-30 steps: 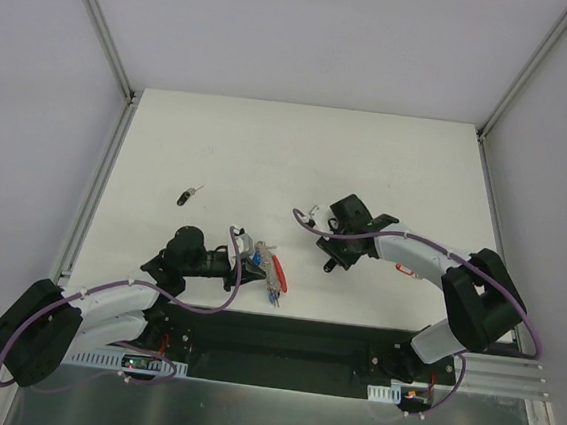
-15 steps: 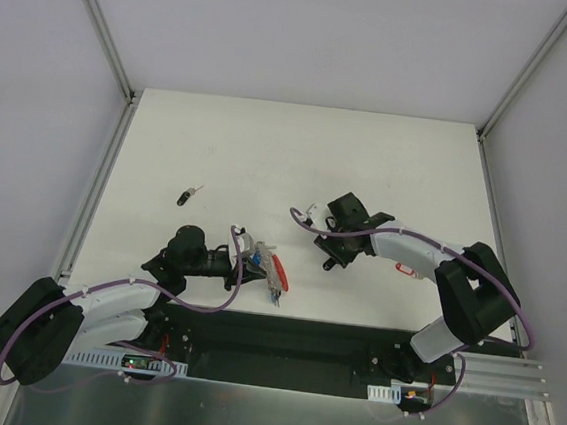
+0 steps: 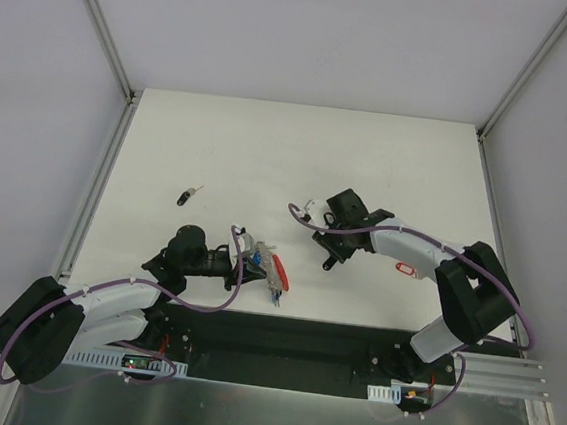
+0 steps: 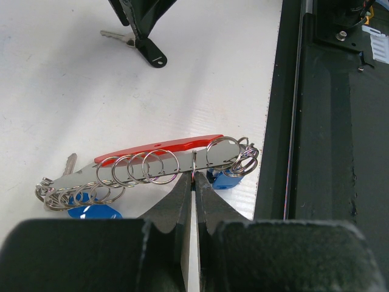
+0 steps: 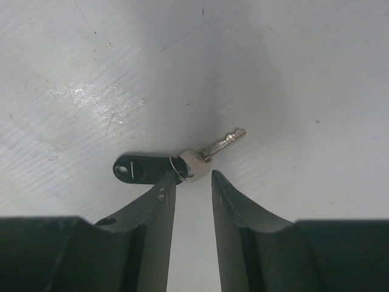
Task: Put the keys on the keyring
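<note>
Keyring [image 4: 146, 167] lies near the front edge of the white table [image 3: 269, 151], beside the black base strip [image 4: 328, 152], and is held by the left gripper [image 4: 193, 177]. That gripper's fingers are pressed almost together, pinching a small split ring on the thin grey metal bar of the keyring, right of its middle. A curved red band [image 4: 159, 146] runs along the far side of the bar. Many small split rings are threaded on the bar, bunched most thickly at its two ends. Blue tags [image 4: 94, 211] hang from the rings at both ends, touching the table.

The right gripper [image 5: 192, 175] is low over the table, farther in and to the right of the keyring. Its fingers are spread with a clear gap between them. Just past the tips lies a small silver key [image 5: 213, 149], flat on the table, blade pointing away and to the right. A little ring joins its round head to a black plastic tab [image 5: 135, 169], which lies against the tip of one finger.

A second key [image 3: 188, 197], dark at one end, lies alone on the left part of the table, well apart from both grippers. A red oval tag [image 3: 406, 269] shows beside the right arm, partly hidden by it.
</note>
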`<state>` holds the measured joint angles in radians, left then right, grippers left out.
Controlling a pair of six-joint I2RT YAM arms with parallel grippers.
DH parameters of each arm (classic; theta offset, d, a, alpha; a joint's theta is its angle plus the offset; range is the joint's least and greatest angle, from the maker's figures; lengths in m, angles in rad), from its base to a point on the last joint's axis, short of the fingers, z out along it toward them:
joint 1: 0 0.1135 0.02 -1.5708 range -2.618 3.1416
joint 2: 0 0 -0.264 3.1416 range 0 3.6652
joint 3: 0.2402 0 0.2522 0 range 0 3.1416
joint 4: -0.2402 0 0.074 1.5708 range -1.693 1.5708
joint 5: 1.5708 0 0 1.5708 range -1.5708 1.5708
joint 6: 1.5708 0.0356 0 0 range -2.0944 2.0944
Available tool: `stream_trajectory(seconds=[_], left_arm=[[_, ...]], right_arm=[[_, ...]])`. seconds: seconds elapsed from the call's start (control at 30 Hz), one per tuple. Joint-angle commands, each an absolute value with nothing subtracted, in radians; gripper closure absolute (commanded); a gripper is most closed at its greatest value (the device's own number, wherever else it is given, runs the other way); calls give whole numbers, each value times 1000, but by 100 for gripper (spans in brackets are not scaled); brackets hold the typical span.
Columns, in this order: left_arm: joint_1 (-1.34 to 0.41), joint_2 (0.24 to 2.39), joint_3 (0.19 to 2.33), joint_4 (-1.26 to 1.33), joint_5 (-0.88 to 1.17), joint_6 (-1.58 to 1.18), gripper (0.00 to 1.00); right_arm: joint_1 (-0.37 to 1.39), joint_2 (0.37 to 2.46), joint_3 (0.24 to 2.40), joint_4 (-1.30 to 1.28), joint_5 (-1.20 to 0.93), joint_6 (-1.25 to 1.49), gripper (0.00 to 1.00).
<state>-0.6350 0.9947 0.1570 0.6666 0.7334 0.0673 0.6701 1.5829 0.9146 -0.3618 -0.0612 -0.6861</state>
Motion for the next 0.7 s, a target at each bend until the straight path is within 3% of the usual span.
stream_trajectory(seconds=[0.0,0.17,0.23,0.63,0.67], left_arm=[[-640,993,196,698,772,83,100],[-640,994,195,696,773,83,100],[-640,994,195,698,773,83,100],[-640,1003,198,696,775,84,100],[-640,1002,199,696,776,84,100]], right_arm=[[673,1598,948,-371,-81,-703,68],[675,1606,951,-377,-84,-707,71],[675,1611,953,-382,-87,-710,77],[673,1626,980,-403,-112,-721,79],[675,1632,982,-405,-112,-724,83]])
